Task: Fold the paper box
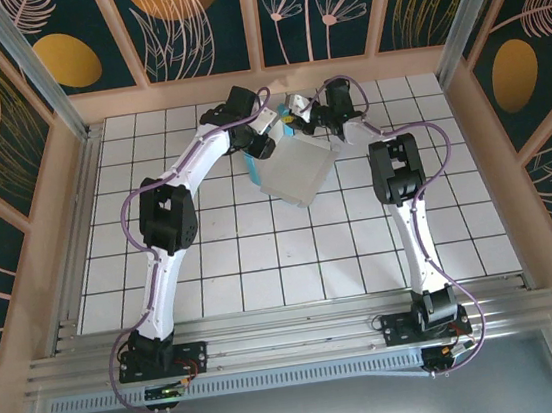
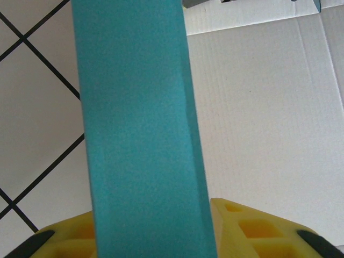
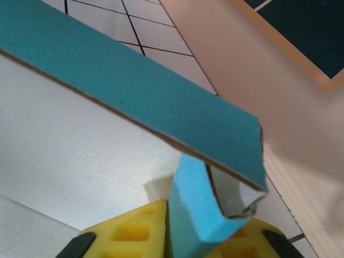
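Two grippers meet on the paper box [image 1: 297, 172], which sits at the far middle of the white tiled table [image 1: 223, 263], white side up, one corner pointing toward the arm bases. Turquoise shows along its left edge, where a flap stands up. We see the left gripper [image 1: 262, 145] clamped on that flap: in the left wrist view the turquoise strip runs straight up between the yellow fingers [image 2: 252, 231], with the white panel lying to its right. At the box's far edge the right gripper [image 1: 306, 120] pinches a bent corner flap; in the right wrist view its yellow fingers [image 3: 134, 231] press either side of the curled blue card, under a long turquoise flap raised over the white panel. A pale wooden wall [image 3: 252, 80] borders the table, and dark leaf-patterned panels [image 1: 183, 21] rise behind it.
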Controlling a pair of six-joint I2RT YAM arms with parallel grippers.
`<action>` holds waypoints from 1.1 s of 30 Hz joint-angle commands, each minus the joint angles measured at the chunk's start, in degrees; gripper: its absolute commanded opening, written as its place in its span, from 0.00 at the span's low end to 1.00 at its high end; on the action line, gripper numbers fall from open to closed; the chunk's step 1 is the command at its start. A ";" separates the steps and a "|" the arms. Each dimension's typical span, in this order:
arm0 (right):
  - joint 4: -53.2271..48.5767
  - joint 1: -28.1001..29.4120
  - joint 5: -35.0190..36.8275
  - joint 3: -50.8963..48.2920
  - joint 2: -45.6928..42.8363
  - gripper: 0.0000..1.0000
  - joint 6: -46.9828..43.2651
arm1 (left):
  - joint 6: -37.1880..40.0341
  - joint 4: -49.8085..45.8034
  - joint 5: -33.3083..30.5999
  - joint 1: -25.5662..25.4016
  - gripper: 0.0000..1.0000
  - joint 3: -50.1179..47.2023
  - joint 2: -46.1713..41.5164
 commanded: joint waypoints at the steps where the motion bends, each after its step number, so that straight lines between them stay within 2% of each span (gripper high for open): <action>1: -1.13 2.50 2.00 -2.59 -1.57 0.09 -1.44 | 1.15 2.57 2.41 -0.92 0.38 -0.23 -2.03; 4: -0.19 3.26 6.80 -2.88 -2.02 0.00 0.59 | 0.93 2.62 2.48 -0.92 0.38 -0.24 -2.07; 11: 2.82 5.64 19.81 -3.42 -2.39 0.00 8.05 | 0.54 2.75 2.29 -1.01 0.38 -0.58 -2.41; 15: 4.78 6.95 27.37 -3.66 -3.12 0.00 15.29 | 0.36 2.90 2.20 -1.01 0.38 -0.92 -2.79; 17: 3.31 7.28 26.09 -2.41 -3.03 0.00 18.72 | 0.28 3.22 2.29 -1.01 0.38 -1.34 -2.97; 20: -0.25 7.50 21.53 -1.27 -3.44 0.08 23.14 | 0.01 3.45 2.11 -1.10 0.38 -1.46 -3.13; 24: -3.64 7.08 15.79 -2.26 -5.49 0.12 25.69 | -0.30 3.69 1.90 -1.10 0.38 -1.69 -3.33; 33: -2.26 5.34 15.14 -7.58 -9.53 0.06 25.63 | -0.91 3.93 1.67 -1.10 0.38 -1.72 -3.38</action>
